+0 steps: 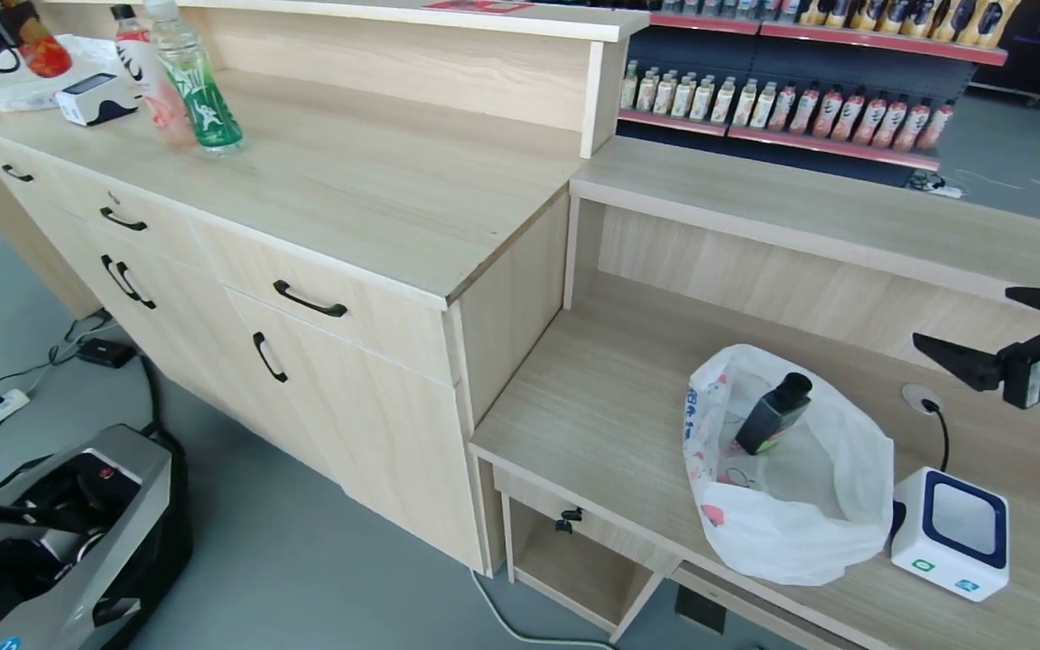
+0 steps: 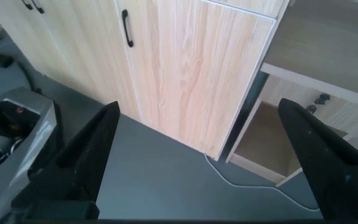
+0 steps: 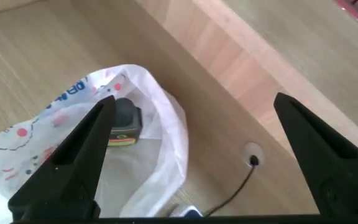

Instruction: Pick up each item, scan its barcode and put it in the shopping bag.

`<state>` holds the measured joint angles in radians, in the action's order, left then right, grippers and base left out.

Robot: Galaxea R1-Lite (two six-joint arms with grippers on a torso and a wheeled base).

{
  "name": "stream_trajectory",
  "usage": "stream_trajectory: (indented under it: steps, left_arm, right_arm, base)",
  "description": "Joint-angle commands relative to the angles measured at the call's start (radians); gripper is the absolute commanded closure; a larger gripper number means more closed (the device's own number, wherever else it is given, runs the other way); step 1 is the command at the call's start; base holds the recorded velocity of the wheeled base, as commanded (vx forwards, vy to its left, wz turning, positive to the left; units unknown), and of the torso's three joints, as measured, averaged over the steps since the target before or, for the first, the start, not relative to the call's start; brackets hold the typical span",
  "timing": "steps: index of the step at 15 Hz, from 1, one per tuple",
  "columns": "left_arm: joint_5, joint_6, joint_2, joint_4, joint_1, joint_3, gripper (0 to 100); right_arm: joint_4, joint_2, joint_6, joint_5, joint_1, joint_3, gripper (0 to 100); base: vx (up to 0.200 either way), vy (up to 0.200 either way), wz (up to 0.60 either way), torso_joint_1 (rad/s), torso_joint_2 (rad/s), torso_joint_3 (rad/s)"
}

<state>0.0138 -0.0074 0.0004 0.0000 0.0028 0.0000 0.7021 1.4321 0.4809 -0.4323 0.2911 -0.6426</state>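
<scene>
Two upright drink bottles are counted at the upper left of the head view: a green-labelled bottle [image 1: 199, 90] and a pink-labelled bottle [image 1: 143, 68]. Two box-shaped scanners are counted, a white scanner [image 1: 96, 97] at the upper left and a white-and-blue scanner [image 1: 951, 533] at the lower right. One shopping bag [image 1: 791, 533] is seen at the lower right, with one dark bottle [image 1: 773, 415] inside.

White shopping bag [image 1: 791, 533], red-blue print; black bottle [image 1: 773, 415], green label; white-blue scanner [image 1: 951, 533].

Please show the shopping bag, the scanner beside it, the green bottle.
shopping bag [image 1: 791, 540], head view, white front wall.
scanner [image 1: 962, 520], head view, top window.
green bottle [image 1: 204, 104], head view, green label.
</scene>
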Motion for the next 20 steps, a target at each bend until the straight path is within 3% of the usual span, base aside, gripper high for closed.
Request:
stream_trajectory:
  steps: [1, 4, 8, 12, 14, 16, 20]
  left_arm:
    - [0.000, 0.001, 0.000, 0.000, 0.000, 0.000, 0]
    - [0.000, 0.000, 0.000, 0.000, 0.000, 0.000, 0]
    - [0.000, 0.001, 0.000, 0.000, 0.000, 0.000, 0]
    - [0.000, 0.001, 0.000, 0.000, 0.000, 0.000, 0]
    - [0.000, 0.000, 0.000, 0.000, 0.000, 0.000, 0]
    - [0.000, 0.001, 0.000, 0.000, 0.000, 0.000, 0]
    - [0.000, 0.001, 0.000, 0.000, 0.000, 0.000, 0]
  right_arm:
    - [-0.010, -0.219, 0.001, 0.000, 0.016, -0.002, 0]
    - [-0.013, -0.265, -0.002, 0.050, 0.065, -0.003, 0]
    - [-0.089, -0.245, -0.005, 0.179, 0.283, 0.083, 0]
    - [-0.096, -0.076, -0.011, 0.179, 0.401, 0.092, 0]
    - [-0.101, 0.007, -0.021, 0.175, 0.454, 0.093, 0]
    - [-0.092, 0.100, -0.018, 0.130, 0.467, 0.089, 0]
    - [-0.082, 0.215, 0.096, -0.097, 0.548, 0.063, 0]
  base:
    - [0.000, 0.000, -0.60, 0.012, 0.00, 0.002]
    - [0.000, 0.000, -0.60, 0.001, 0.00, 0.001]
    - [0.000, 0.000, -0.60, 0.005, 0.00, 0.005]
    - [0.000, 0.000, -0.60, 0.002, 0.00, 0.002]
    - [0.000, 0.000, 0.00, 0.000, 0.00, 0.000]
    - [0.000, 0.000, 0.00, 0.000, 0.00, 0.000]
    - [0.000, 0.000, 0.00, 0.000, 0.00, 0.000]
